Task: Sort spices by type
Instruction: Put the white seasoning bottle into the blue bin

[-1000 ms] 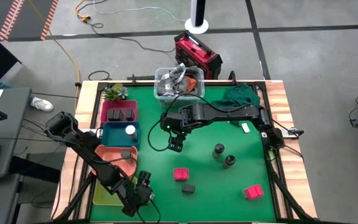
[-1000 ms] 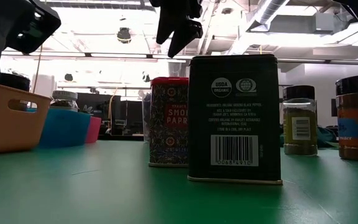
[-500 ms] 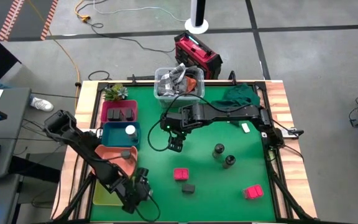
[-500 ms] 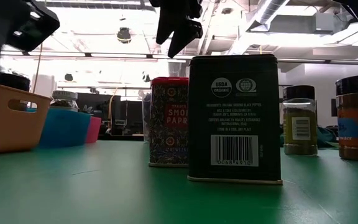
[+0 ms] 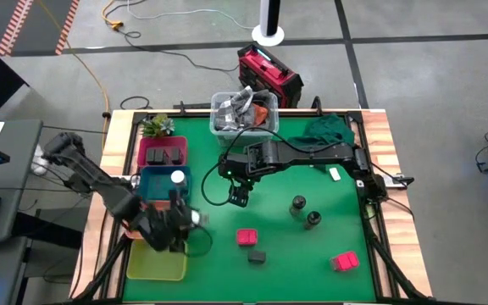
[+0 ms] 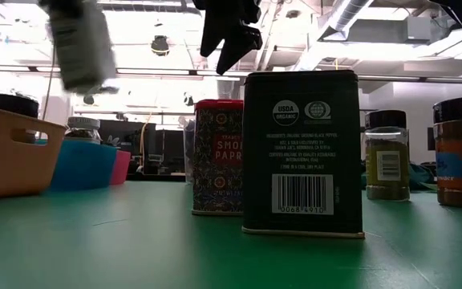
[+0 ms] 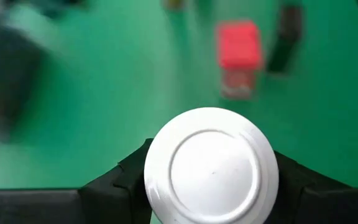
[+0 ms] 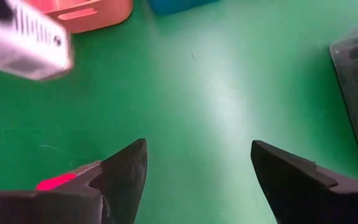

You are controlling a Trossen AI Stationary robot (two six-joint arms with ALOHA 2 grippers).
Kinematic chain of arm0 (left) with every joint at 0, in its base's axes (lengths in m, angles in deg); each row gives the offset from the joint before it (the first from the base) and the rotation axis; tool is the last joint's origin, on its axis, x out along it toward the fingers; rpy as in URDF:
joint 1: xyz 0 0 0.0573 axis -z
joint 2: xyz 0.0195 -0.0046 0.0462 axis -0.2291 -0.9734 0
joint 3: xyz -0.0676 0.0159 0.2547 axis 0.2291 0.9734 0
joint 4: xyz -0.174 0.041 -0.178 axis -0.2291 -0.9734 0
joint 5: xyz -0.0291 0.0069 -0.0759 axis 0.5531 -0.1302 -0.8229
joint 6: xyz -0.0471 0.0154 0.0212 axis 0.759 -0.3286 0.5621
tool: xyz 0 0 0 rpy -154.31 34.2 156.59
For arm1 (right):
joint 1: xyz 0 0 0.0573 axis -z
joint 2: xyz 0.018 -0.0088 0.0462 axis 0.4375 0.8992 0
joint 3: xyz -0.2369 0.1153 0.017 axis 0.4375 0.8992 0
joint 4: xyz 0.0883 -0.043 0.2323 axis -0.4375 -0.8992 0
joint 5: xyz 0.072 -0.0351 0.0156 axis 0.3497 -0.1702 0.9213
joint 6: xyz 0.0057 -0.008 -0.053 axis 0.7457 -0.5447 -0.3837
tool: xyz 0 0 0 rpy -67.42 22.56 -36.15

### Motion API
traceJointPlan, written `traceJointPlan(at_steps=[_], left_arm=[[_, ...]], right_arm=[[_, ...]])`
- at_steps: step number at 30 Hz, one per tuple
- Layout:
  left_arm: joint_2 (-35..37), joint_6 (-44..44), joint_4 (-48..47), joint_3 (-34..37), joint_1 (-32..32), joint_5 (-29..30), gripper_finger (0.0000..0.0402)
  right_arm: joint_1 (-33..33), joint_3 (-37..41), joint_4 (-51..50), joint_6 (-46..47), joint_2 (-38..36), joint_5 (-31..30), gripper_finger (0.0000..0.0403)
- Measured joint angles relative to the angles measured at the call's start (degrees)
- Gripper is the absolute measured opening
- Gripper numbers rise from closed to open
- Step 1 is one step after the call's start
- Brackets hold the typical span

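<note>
White-topped jar (image 7: 211, 167) clamped in left end effector (image 5: 176, 227), held above the worktop (image 5: 312, 254) beside the coral tray (image 5: 161, 208). Right end effector (image 5: 238, 196) hovers right of that tray, fingers apart, empty.

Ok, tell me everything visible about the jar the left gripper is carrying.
The jar is round with a smooth white lid, seemingly plastic, and a pale labelled body that shows only blurred in the low view. The left gripper holds it by the sides, its dark fingers against the lid's rim, lifted off the table beside the trays. Nothing else touches it.
</note>
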Motion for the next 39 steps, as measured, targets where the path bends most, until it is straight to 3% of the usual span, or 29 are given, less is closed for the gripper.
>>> traceJointPlan(at_steps=[8,19,27,39], left_arm=[[11.78,7.94,-12.12,0.00,-5.10,7.60,0.0200],[19.60,26.15,-32.47,-0.04,-7.31,0.79,0.0201],[20.23,39.59,-45.45,0.20,-7.30,-0.35,0.0202],[20.36,59.35,-46.32,11.98,-7.30,2.03,0.0205]], right_arm=[[-0.07,0.00,0.19,0.12,0.01,0.00,0.0311],[-0.07,0.00,0.50,0.07,0.02,0.00,0.0311],[-0.04,0.00,0.99,0.05,0.02,0.00,0.0311],[-0.28,0.00,1.51,0.38,0.02,0.02,0.0311]])
